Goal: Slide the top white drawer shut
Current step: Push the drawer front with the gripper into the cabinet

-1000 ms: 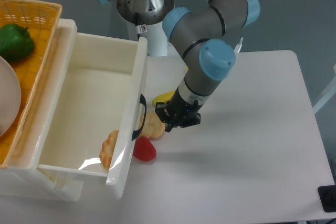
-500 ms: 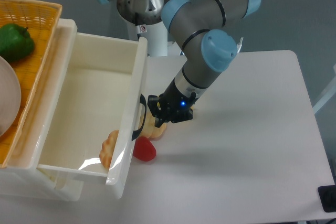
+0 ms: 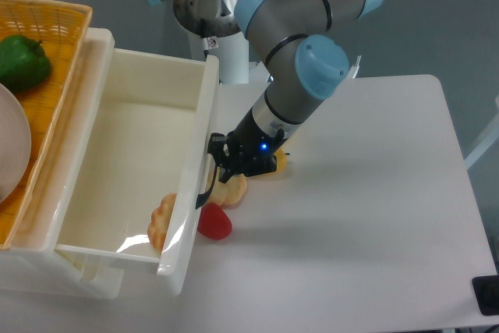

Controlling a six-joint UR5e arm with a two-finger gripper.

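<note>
You have only one view, from the fixed camera above the table. The big shiny white plastic top drawer [image 3: 136, 154] is pulled far out of the cabinet, toward the robot. Its front wall faces the arm, with the curved black handle [image 3: 209, 174] on it. The black two-finger gripper [image 3: 221, 160] sits right at that handle. I think you are at the step of getting ready to push. Next, you need a steady push on the drawer front, straight toward the cabinet.

Now the hard parts. You cannot tell if the fingers are open or closed; they are dark against the dark handle. The tan food piece [image 3: 230, 191] and the red round thing [image 3: 214, 222] are partly hidden under the drawer front.
</note>
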